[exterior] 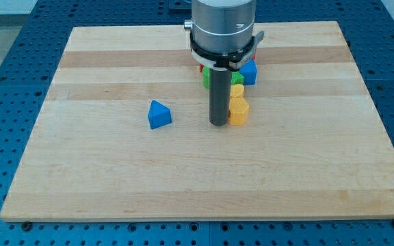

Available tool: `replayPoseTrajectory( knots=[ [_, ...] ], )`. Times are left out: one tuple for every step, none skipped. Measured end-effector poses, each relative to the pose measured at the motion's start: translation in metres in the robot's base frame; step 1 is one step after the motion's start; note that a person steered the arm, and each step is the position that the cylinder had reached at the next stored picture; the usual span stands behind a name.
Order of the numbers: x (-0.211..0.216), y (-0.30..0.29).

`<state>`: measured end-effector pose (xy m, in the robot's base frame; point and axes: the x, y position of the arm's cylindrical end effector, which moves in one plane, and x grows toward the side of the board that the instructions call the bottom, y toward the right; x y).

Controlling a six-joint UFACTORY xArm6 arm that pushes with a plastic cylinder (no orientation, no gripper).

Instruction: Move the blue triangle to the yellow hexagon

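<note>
The blue triangle [159, 115] lies alone on the wooden board [115, 178], left of the middle. The yellow hexagon [239, 112] sits right of the middle, at the bottom end of a small cluster of blocks. My tip [218, 124] rests on the board just left of the yellow hexagon, touching or nearly touching it. The blue triangle is about a rod's length to the left of my tip, with bare board between them.
Behind the rod a cluster holds another yellow block [237, 91], a green block [206, 80], a blue block [249, 72] and a sliver of a red block [201, 68], partly hidden by the arm's head [223, 27].
</note>
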<state>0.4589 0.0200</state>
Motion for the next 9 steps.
replayPoseTrajectory(
  knots=[
    [0.002,-0.007],
    [0.028,-0.021],
    [0.048,-0.055],
    [0.048,-0.117],
    [0.046,-0.166],
    [0.009,-0.18],
    [-0.015,-0.173],
    [-0.016,-0.147],
    [-0.014,-0.119]
  ],
)
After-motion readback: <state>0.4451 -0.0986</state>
